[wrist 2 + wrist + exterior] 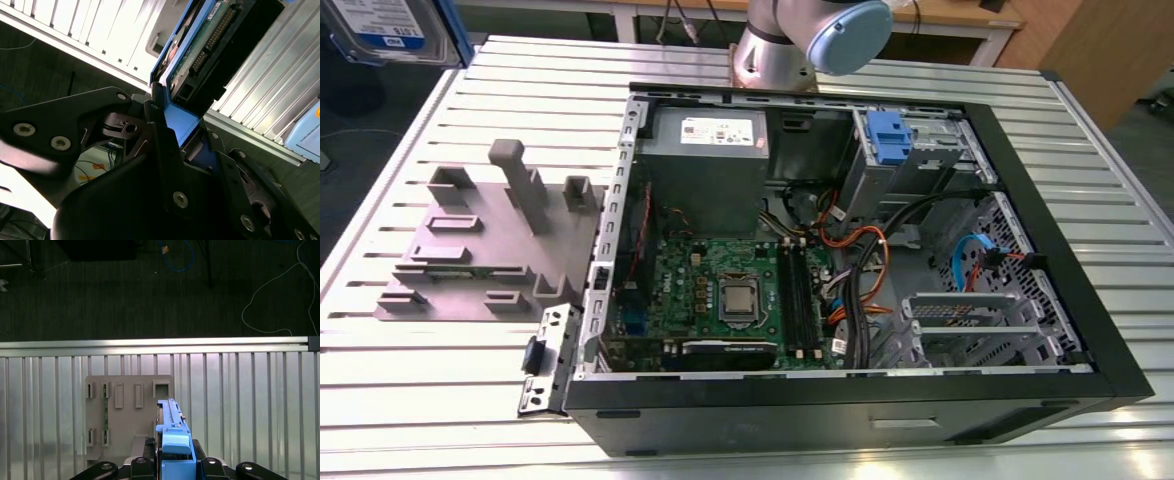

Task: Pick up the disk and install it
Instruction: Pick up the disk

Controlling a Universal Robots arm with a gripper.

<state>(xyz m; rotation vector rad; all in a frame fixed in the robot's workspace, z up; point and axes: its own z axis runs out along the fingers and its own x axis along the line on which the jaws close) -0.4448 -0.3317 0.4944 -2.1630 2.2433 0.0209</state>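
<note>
Gripper (175, 466) is clenched on the disk (169, 421). In the second wrist view its black fingers (161, 145) press on either side of the blue bracket (183, 126) at the end of the disk (206, 44), and the unit is carried edge-on with its circuit-board face and connector row exposed. In the first wrist view the disk hangs clear above the slatted aluminium table (240, 405) and overlaps one edge of the grey slotted fixture (125, 412). Beyond the table's rail lies a dark floor (125, 295) with loose cables (270, 305). In the exterior view the disk (387, 30) shows its labelled face at about ten o'clock from the open computer case (854, 402), well apart from it. The arm (798, 42) stands at twelve o'clock of the case. The grey fixture (467, 255) sits on the table (440, 400) at nine o'clock of the case, just beside its side wall. Inside the case, the grey power supply (707, 130) occupies the eleven o'clock corner and a small blue latch (887, 135) sits at one o'clock on the drive cage. The green motherboard (734, 290) lies near the centre, toward six o'clock.
</note>
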